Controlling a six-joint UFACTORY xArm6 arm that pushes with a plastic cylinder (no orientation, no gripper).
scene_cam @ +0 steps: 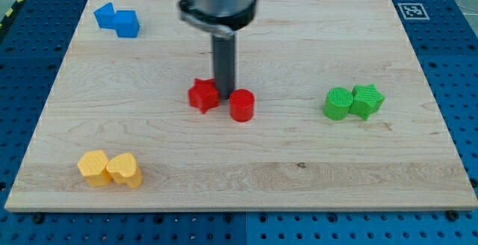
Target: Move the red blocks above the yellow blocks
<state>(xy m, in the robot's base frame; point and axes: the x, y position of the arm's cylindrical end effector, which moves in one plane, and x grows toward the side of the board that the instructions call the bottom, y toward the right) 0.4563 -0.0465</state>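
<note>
the rod had no jaws to spread or pinch; its tip sat wedged between the red star block and the red cylinder, touching or nearly touching both, mid-board. likely placed there to push the pair apart. the yellow blocks lay touching near the view's bottom left, well apart. blue blocks top left, green blocks right, both uninvolved. wooden board underneath.

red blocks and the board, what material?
Red star block and red cylinder: likely 3D-printed plastic, matte, with faint ribbed layer lines. Board: light wood, visible grain and small knots, smooth finish. My tip sits between the two reds.
</note>
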